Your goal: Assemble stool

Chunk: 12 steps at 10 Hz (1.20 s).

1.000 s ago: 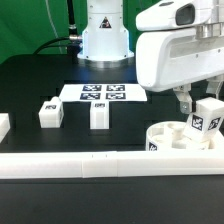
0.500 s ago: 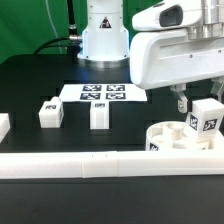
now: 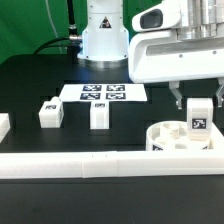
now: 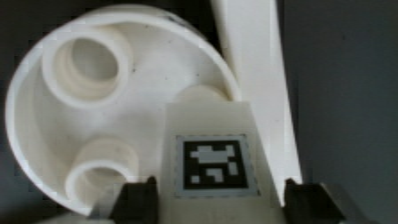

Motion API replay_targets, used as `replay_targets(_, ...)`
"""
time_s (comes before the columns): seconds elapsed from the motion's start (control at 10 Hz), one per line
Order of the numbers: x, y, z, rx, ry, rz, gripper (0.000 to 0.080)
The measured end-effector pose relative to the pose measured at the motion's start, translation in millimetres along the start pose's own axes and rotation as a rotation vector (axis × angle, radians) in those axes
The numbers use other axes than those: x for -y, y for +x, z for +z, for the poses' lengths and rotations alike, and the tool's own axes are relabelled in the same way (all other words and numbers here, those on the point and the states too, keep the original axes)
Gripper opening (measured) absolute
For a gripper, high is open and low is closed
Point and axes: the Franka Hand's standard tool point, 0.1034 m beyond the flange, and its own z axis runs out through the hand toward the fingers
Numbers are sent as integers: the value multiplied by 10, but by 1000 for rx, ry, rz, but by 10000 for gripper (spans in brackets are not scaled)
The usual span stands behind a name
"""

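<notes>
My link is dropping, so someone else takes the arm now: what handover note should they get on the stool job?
Jaws: shut on a white blocky tagged plastic leg, upright at the round white plastic seat; seated in a socket or not, cannot tell.
Two more white tagged legs lie loose on the black table: one, another, near the marker board.
Done: none clearly fitted. Left: fit all three.

The two-finger gripper (image 3: 199, 104) and the white blocky plastic leg (image 3: 198, 120) it clamps have turned in place; the leg, tilted before, now hangs upright over the round white seat (image 3: 160, 134)
</notes>
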Motion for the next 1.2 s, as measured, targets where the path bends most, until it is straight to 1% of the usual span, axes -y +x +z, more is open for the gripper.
replay_targets(0.2, 5, -9, 4, 0, 7, 161, 338)
replay_targets(0.3, 7, -2, 4, -3, 15, 225, 338)
replay_targets(0.7, 21, -13, 4, 10, 31, 449, 339)
replay_targets(1.0, 40, -27, 6, 38, 59, 698, 339)
replay_targets(1.1, 54, -35, 11, 43, 64, 762, 339)
replay_targets(1.2, 69, -35, 13, 47, 78, 863, 339)
